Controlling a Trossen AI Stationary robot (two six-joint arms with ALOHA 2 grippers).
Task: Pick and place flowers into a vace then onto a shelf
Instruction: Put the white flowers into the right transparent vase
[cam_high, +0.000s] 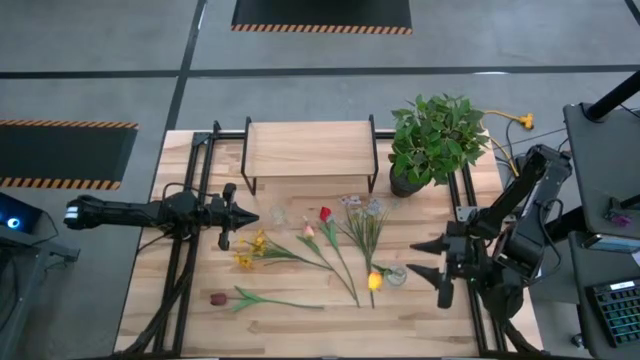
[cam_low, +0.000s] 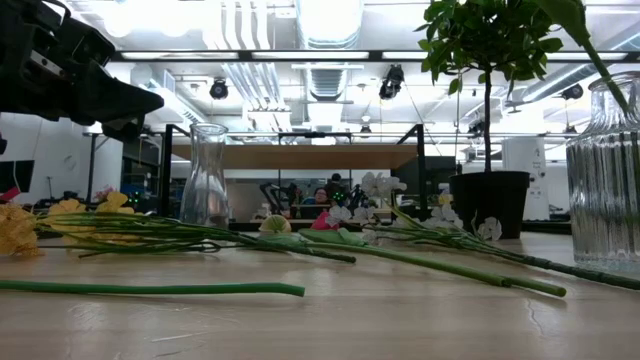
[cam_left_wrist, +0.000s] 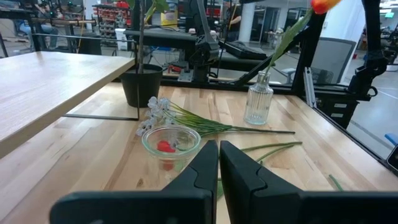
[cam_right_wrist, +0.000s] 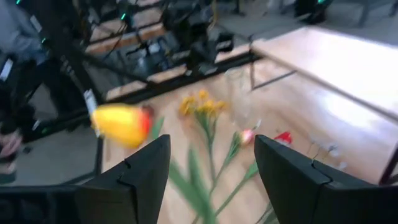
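A yellow flower (cam_high: 375, 281) stands by its stem in a ribbed glass vase (cam_high: 396, 275) on the table; the flower (cam_right_wrist: 121, 124) shows blurred just ahead of my open right gripper (cam_right_wrist: 211, 143), which hovers to the vase's right (cam_high: 422, 257). More flowers lie flat on the table: a yellow cluster (cam_high: 250, 250), a red one (cam_high: 325, 213), a pink one (cam_high: 308, 232), a white spray (cam_high: 360, 206) and a dark maroon one (cam_high: 218, 298). My left gripper (cam_high: 252, 216) is shut and hangs above the table (cam_low: 148, 100) beside a smooth clear vase (cam_high: 278, 215). The shelf (cam_high: 310, 150) stands behind the flowers.
A bushy potted plant (cam_high: 435, 140) stands to the right of the shelf at the far side. Black rails (cam_high: 190, 240) run along the table's left and right sides. The ribbed vase (cam_low: 605, 180) and the smooth vase (cam_low: 207, 185) both stand upright among the lying stems.
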